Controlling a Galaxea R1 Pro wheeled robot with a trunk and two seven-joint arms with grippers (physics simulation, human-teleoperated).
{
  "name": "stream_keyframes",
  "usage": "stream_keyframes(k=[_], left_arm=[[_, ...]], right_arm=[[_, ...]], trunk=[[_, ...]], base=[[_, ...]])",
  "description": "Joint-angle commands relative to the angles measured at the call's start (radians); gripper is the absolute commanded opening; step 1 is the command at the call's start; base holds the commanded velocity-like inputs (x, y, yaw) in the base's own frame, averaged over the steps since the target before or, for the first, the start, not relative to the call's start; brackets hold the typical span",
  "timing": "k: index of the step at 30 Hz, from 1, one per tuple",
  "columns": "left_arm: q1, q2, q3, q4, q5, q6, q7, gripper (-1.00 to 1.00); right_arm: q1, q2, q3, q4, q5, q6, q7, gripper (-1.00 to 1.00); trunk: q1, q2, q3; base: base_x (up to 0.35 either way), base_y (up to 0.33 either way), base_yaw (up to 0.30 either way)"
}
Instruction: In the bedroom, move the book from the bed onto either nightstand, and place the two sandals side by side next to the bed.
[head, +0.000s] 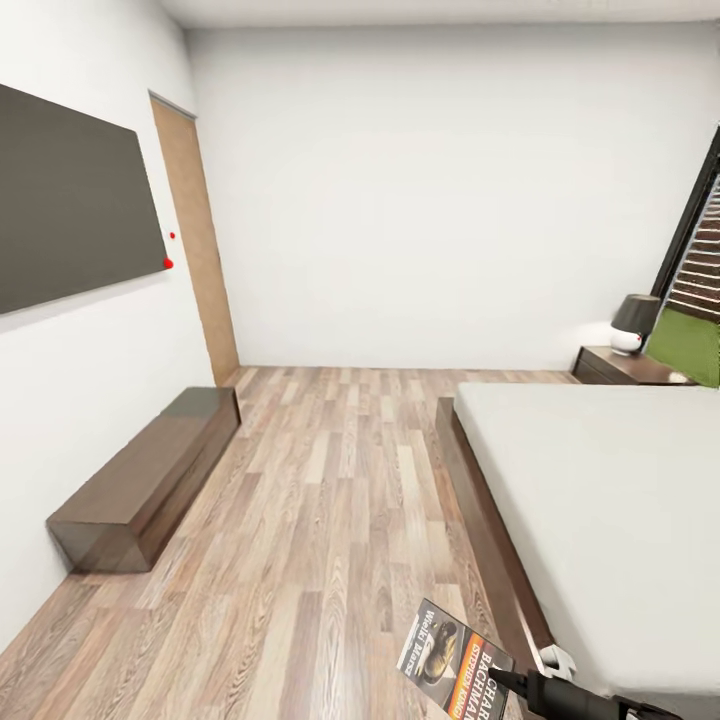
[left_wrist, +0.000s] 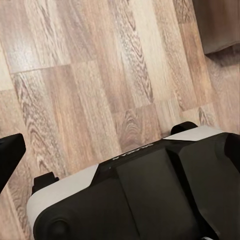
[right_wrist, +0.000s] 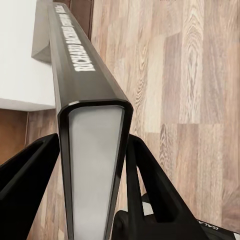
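Book (head: 452, 660) clamped in right tool (right_wrist: 95, 165), off the bed (head: 600, 500), over the floor.
Nightstand (head: 625, 368) far ahead-right past the mattress, by the lamp (head: 634, 322); left tool state: can't tell.

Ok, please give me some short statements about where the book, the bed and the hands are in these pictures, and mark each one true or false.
1. The right hand is shut on the book. True.
2. The book lies flat on the bed. False: it is held up over the wood floor, beside the bed frame.
3. A nightstand with a lamp on it stands by the far end of the bed. True.
4. A long dark bench stands along the wall under the dark screen. True.
5. The book's spine is white with black lettering. False: in the right wrist view the spine is dark with pale lettering.
6. The mattress is dark brown. False: it is off-white; the frame is dark brown.
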Motion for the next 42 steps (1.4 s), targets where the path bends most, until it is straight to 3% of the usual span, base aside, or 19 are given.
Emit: stream_keyframes(k=[1, 29, 33, 36, 42], left_arm=[[-0.001, 0.001, -0.008, 0.001, 0.004, -0.006, -0.002, 1.00], [-0.001, 0.000, -0.008, 0.001, 0.004, -0.006, -0.001, 1.00], [-0.001, 0.001, -0.008, 0.001, 0.004, -0.006, -0.002, 1.00], [-0.001, 0.001, -0.008, 0.001, 0.004, -0.006, -0.001, 1.00], [-0.001, 0.001, -0.008, 0.001, 0.004, -0.006, -0.002, 1.00]], right_arm=[[-0.002, -0.001, -0.010, 0.002, 0.008, 0.007, 0.002, -1.00], [-0.002, 0.001, -0.009, 0.002, 0.010, 0.007, 0.003, -1.00], [-0.002, 0.002, -0.010, 0.002, 0.043, 0.007, 0.004, -1.00], [-0.002, 0.002, -0.010, 0.002, 0.118, 0.007, 0.004, -1.00], [-0.002, 0.002, -0.010, 0.002, 0.132, 0.007, 0.002, -1.00]], trunk=[[0.001, -0.002, -0.002], [0.001, -0.002, 0.010], [0.001, -0.002, 0.010], [0.001, -0.002, 0.010], [0.001, -0.002, 0.010]], base=[[0.000, 0.000, -0.046], [0.000, 0.000, -0.004], [0.000, 0.000, 0.000], [0.000, 0.000, 0.000], [0.113, 0.000, 0.000]])
